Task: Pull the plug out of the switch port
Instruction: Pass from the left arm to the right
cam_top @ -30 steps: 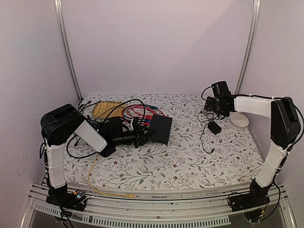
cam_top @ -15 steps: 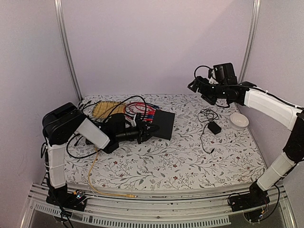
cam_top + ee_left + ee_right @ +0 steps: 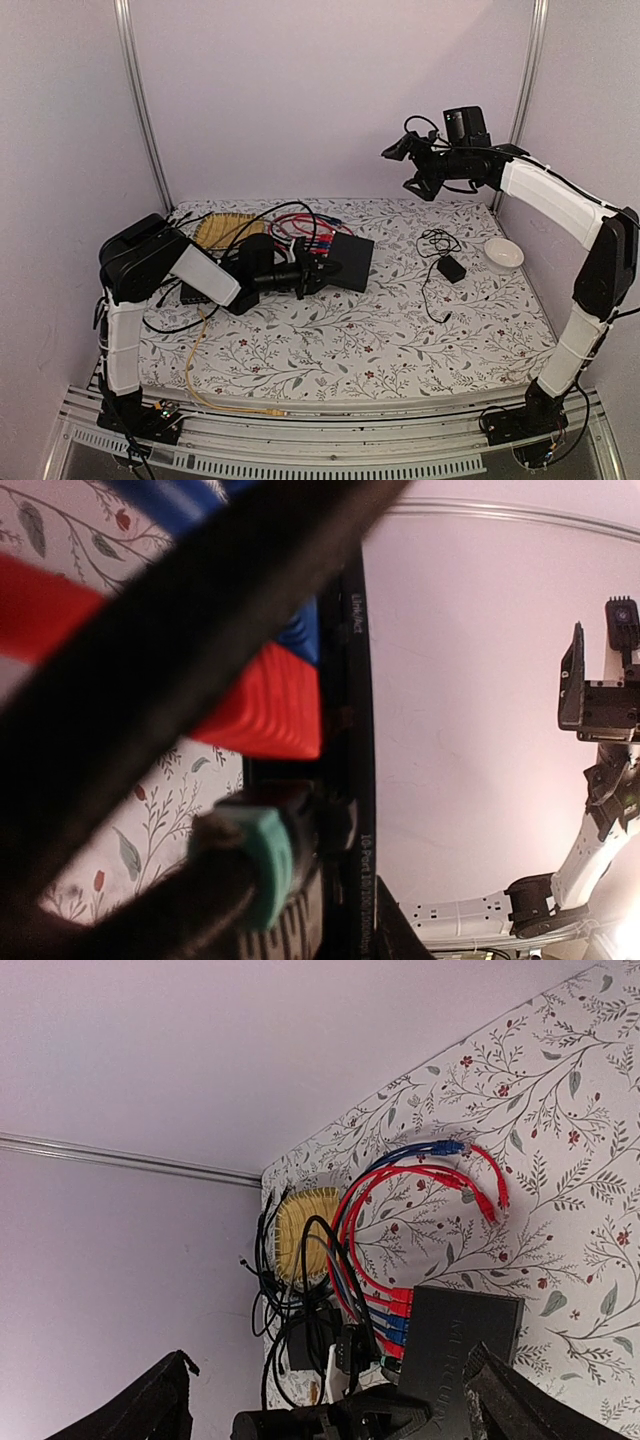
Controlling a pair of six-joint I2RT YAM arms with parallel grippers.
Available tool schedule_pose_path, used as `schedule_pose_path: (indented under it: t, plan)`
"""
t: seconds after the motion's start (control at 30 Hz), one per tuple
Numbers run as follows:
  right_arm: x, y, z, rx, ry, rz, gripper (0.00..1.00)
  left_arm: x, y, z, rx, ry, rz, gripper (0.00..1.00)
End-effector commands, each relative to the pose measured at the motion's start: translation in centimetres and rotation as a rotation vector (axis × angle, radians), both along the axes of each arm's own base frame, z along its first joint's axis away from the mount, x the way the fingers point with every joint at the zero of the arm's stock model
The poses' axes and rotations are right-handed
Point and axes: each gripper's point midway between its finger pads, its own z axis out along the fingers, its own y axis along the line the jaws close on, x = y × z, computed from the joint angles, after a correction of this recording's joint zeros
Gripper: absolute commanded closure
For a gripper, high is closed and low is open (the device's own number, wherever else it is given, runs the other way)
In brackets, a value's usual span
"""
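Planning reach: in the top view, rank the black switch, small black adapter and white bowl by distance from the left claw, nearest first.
1. Black switch, at the left claw.
2. Small black adapter, right of centre.
3. White bowl, far right.

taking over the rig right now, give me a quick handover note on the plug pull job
Left gripper: at the port edge of the switch, jaws narrowed beside the green plug; an actual grip can't be told.
Right gripper: open, empty, raised high over the far right of the table.
Things: switch is raised over mid-table; a red plug and a blue plug sit in neighbouring ports.
Done: left arm is at the plug.
Left: green plug looks still seated. Confirm the grip, then pull it straight out, perhaps steadying the switch with the right arm.
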Motion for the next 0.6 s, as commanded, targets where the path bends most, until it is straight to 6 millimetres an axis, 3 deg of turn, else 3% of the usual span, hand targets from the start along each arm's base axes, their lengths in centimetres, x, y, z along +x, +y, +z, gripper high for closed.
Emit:
schedule_pose_path:
  t: [0.0, 0.23, 0.57]
  plan:
    - [-0.4, 0.7, 0.9, 0.057, 0.028, 0.053, 0.07, 0.8, -0.3, 5.5, -0.092, -0.168, -0.003, 1.0]
    - [0.3, -1.0, 0.9, 0.056, 0.015, 0.014, 0.08, 1.1, -0.6, 5.6, -0.09, -0.167, -0.006, 1.0]
    - [0.3, -1.0, 1.2, 0.073, 0.003, 0.016, 0.08, 0.9, -1.1, 5.9, -0.089, -0.174, -0.014, 1.0]
